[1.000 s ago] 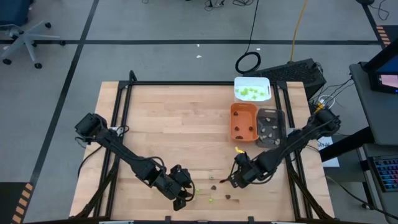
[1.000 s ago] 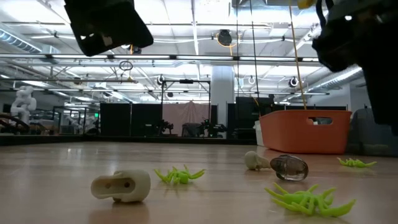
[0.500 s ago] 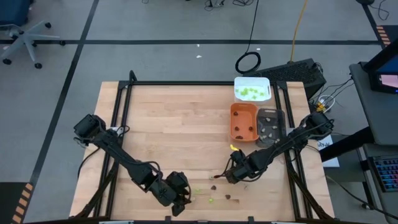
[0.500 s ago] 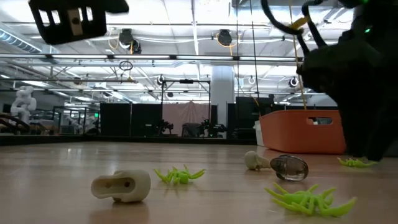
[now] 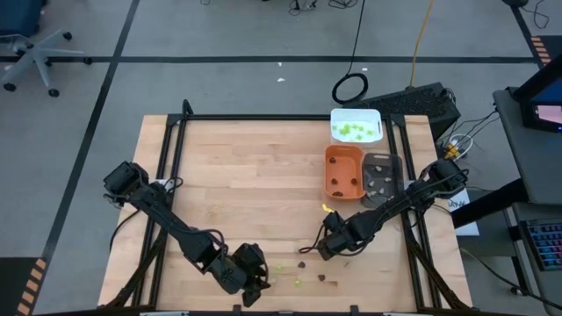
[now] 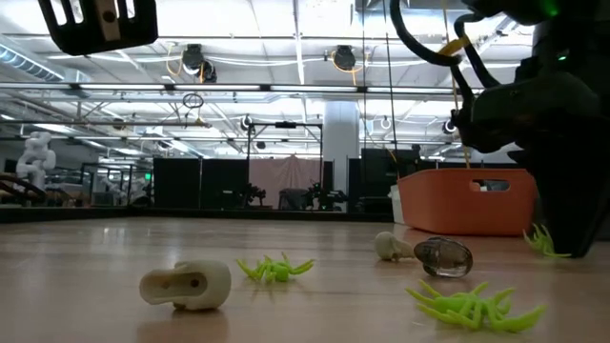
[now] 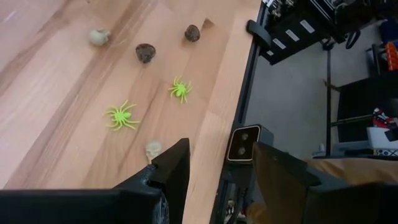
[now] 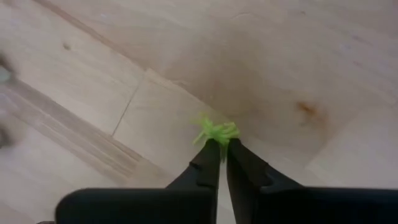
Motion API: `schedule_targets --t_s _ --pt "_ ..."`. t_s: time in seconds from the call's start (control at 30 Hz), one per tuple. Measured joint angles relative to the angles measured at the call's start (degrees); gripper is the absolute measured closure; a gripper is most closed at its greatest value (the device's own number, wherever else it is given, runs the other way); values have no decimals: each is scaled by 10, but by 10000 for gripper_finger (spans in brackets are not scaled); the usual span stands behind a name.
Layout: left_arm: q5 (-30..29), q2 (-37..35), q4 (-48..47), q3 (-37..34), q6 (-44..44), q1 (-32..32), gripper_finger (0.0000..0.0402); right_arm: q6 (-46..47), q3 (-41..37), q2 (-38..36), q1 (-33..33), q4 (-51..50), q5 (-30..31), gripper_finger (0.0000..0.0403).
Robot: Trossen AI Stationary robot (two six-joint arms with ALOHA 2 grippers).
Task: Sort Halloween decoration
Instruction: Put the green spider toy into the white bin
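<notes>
**Right gripper pinches a green spider**

Right gripper (image 8: pixel 219 144), jaws closed on a lime-green spider (image 8: pixel 216 131), sits low at the table's (image 5: pixel 237 175) five o'clock. Next, judging by contents: lift and carry toward one o'clock, over the orange bin, to the white tray (image 5: pixel 356 128). Left gripper (image 7: pixel 214 165) hovers part-open, empty, near the six o'clock edge, loose pieces (image 7: pixel 122 116) close by.

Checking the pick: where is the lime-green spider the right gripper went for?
Pinched between the right gripper's shut fingertips, the lime-green spider sits at the wooden table, front centre-right.
</notes>
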Motion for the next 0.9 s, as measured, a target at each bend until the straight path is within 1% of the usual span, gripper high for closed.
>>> schedule_targets --t_s 0.13,0.27,0.33,0.47,0.57,0.63,0.7,0.8,0.9 --pt "-1 0 0 0 0 0 226 -33 -3 -26 0 6 -2 401" --pt "-2 0 0 0 0 2 226 -74 -3 -85 2 11 12 403" --pt "-2 0 0 0 0 4 226 -93 -2 -118 2 10 30 403" --pt "-2 0 6 0 0 8 226 -141 -2 -183 7 27 102 403" --pt "-4 -6 36 0 -4 13 226 -214 -2 -229 9 76 155 403" --pt "-7 -16 77 0 -4 18 226 -282 -2 -253 12 116 188 403" --pt "-27 -30 112 0 10 22 226 -358 -2 -276 13 169 215 403" --pt "-72 -53 152 0 57 26 226 -463 -2 -300 13 231 236 403" --pt "-112 -81 164 0 106 32 226 -546 -2 -321 12 287 237 403"
